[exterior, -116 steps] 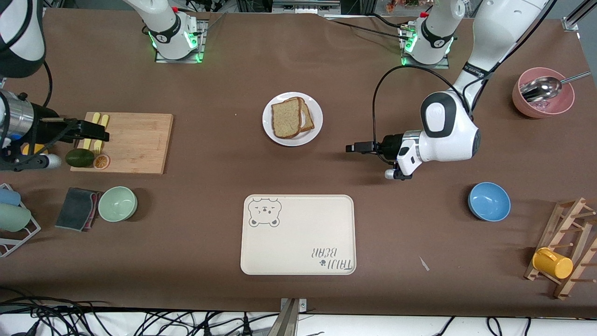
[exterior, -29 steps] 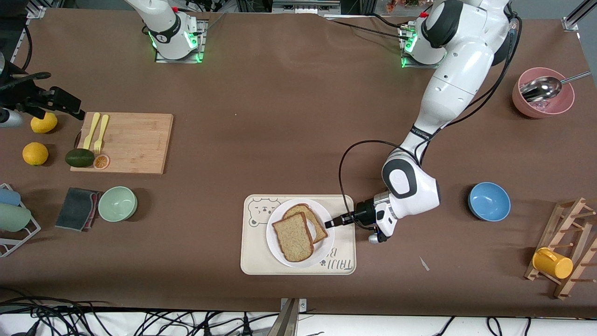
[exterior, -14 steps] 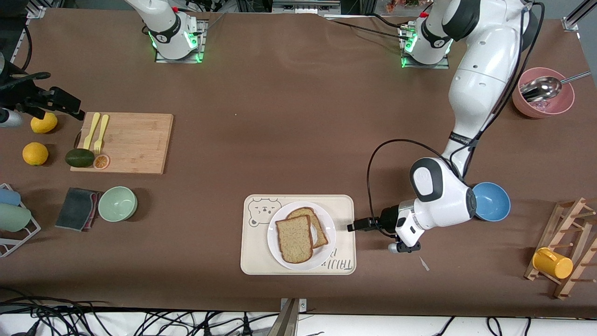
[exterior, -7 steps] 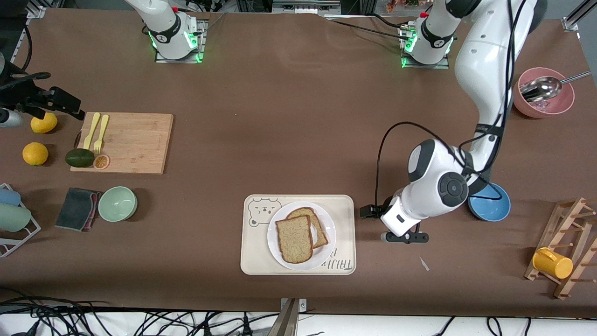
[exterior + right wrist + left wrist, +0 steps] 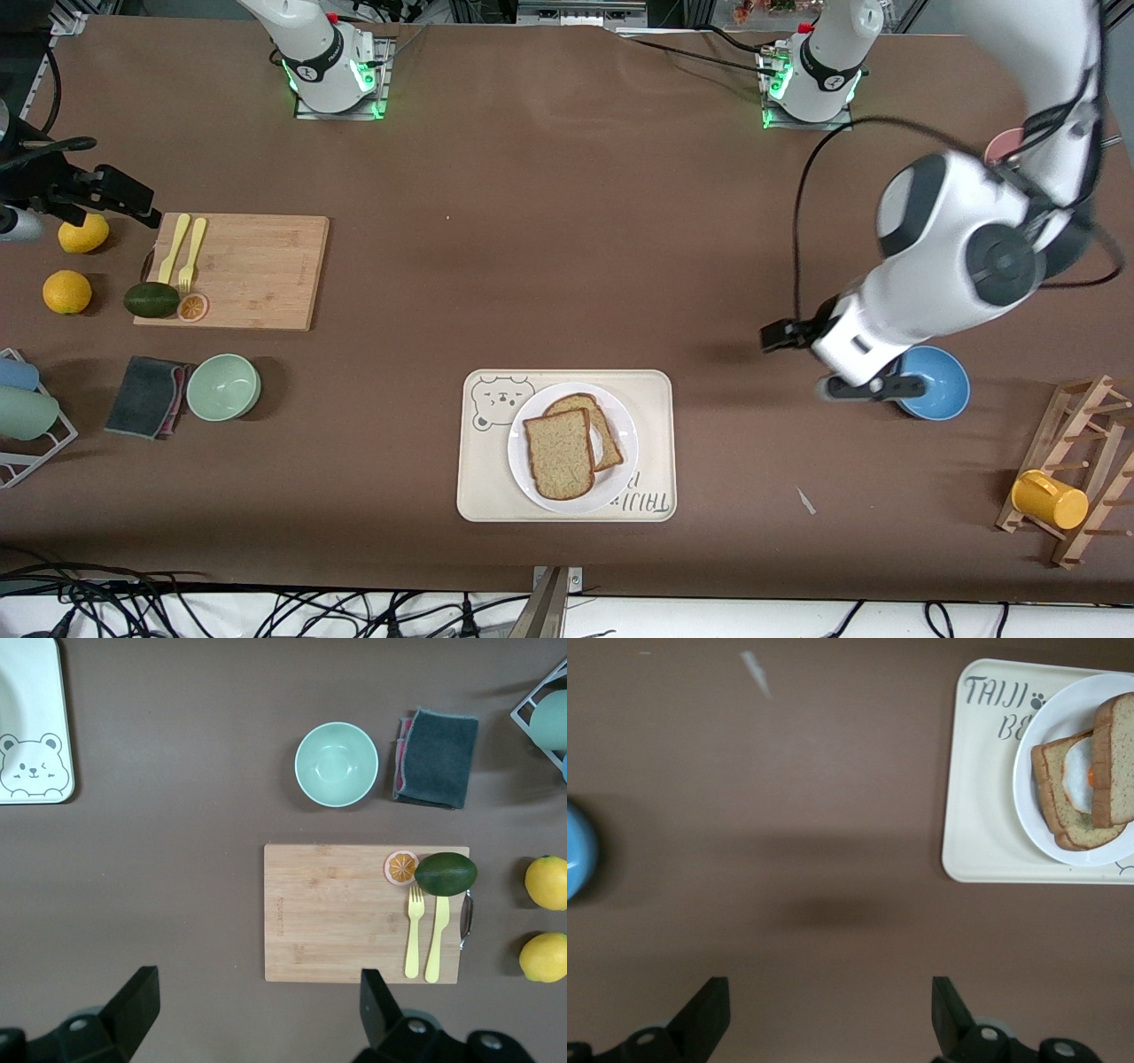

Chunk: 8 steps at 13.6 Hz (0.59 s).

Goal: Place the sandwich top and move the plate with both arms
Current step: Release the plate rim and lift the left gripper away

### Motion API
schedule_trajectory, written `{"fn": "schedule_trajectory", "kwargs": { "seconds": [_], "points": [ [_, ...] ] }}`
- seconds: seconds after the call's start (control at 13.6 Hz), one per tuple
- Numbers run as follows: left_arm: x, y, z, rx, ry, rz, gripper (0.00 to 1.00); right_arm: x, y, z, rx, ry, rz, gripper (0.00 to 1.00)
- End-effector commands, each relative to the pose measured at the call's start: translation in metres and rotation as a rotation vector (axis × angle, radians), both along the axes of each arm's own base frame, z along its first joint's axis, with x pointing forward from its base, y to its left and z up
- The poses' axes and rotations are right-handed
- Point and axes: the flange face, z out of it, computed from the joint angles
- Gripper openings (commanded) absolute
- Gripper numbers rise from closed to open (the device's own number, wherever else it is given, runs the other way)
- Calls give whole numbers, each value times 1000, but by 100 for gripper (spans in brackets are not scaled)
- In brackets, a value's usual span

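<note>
Both grippers stood empty with jaws spread wide. One, the left gripper (image 5: pixel 784 335), hung in the air over bare table beside the blue bowl (image 5: pixel 937 383), well apart from the tray (image 5: pixel 483 478); its wrist view showed its two fingers (image 5: pixel 709 1014) parted over brown tabletop, nothing between them. Its arm (image 5: pixel 957 257) swept up across the pink bowl (image 5: pixel 1005 144), hiding most of it. Close to the camera lay the tray, cream with a bear drawing, and on it sat the plate (image 5: pixel 523 443). On the plate the sandwich top (image 5: pixel 558 453) lay tilted over a lower slice (image 5: pixel 604 425), covering most of it; from the left wrist view a fried egg (image 5: pixel 1079 773) showed between the two, though whether the top rested square on it was hard to judge. Toward the right arm's end, the right gripper (image 5: pixel 142 209) waited over the table just beside the cutting board (image 5: pixel 257 270), its fingers (image 5: pixel 133 997) likewise apart. That board carried a yellow fork (image 5: pixel 190 255), an avocado (image 5: pixel 151 299) and an orange slice (image 5: pixel 192 307). Two lemons (image 5: pixel 67 291) lay beside it, and a green bowl (image 5: pixel 223 386) with a grey cloth (image 5: pixel 146 396) lay nearer the camera.
</note>
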Motion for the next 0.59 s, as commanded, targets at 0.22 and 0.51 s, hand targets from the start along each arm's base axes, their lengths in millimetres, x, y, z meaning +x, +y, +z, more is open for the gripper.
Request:
{"fn": "schedule_trajectory", "kwargs": {
  "seconds": [0.22, 0.51],
  "points": [
    [-61, 85, 115, 78, -42, 106, 100, -4, -1, 3, 15, 0, -16, 100],
    [-82, 120, 142, 90, -27, 79, 100, -4, -2, 3, 15, 0, -18, 100]
  ]
}}
